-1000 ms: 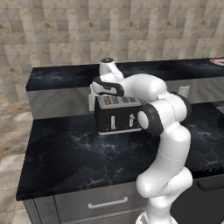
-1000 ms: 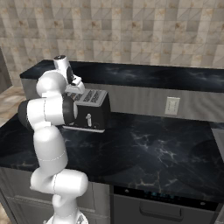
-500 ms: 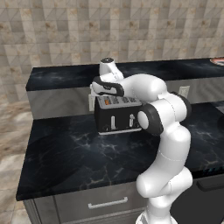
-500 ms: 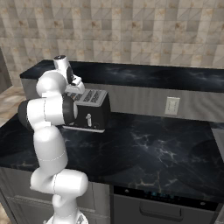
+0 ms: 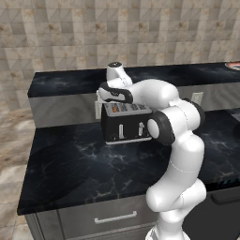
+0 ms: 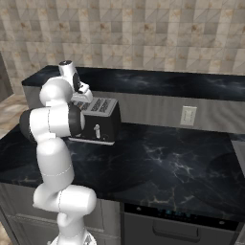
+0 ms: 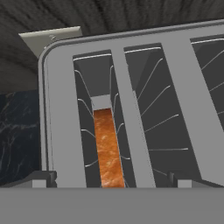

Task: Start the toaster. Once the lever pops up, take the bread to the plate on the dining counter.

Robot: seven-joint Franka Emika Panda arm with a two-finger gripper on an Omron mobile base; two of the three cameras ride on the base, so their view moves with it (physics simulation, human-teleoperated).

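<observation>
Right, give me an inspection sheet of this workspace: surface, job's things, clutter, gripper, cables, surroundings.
Surface: black marbled counter, bare in front of the toaster.
Job's things: toaster upright near the back of the counter; bread standing on edge, down in one slot; plate part visible at the far end of the raised dining counter.
Clutter: nothing seen.
Gripper: gripper directly above the slot holding the bread, fingertips either side of it, holding nothing.
Cables: nothing seen.
Surroundings: tiled wall, wall socket, drawer handle.
</observation>
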